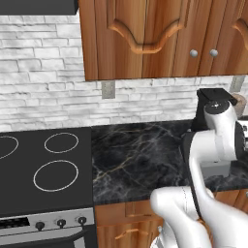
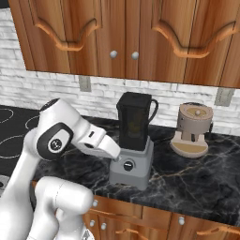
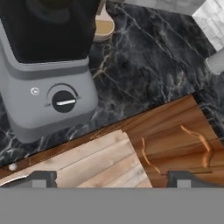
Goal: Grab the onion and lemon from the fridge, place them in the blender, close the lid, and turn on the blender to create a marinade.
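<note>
Fingers [image 3: 43, 178]: two small dark tips at the bottom of the hand view, spread wide apart, nothing between them; the gripper [image 3: 112, 179] is empty. They hang in front of the worktop edge, over the brown wooden cabinet fronts [image 3: 175, 140] and a paler plank floor below, not touching anything. Just above and to the left in that view sits the blender [image 3: 46, 94]: grey boxy base with a round black front knob [image 3: 64, 101], its white pointer lying level, and a small round symbol beside the dial, too small to read. No brand or lettering legible anywhere. The tall, nearly black squarish jar [image 2: 135, 122] stands upright on the base with a dark lid on top and a handle on its right side; contents not discernible through the dark walls. Onion and lemon cannot be made out; they may be inside the jar. Judgement: the wide-open fingers and the hand's aim at the base suggest the knob is the next target, i.e. the switching-on step. The blender stands on the black marbled worktop [image 2: 197, 183], near its front edge and so within reach. Well apart to its right sits a tan round coffee grinder-like appliance [image 2: 192, 129]. The black glass cooktop [image 1: 43, 169] lies left of the worktop.
</note>
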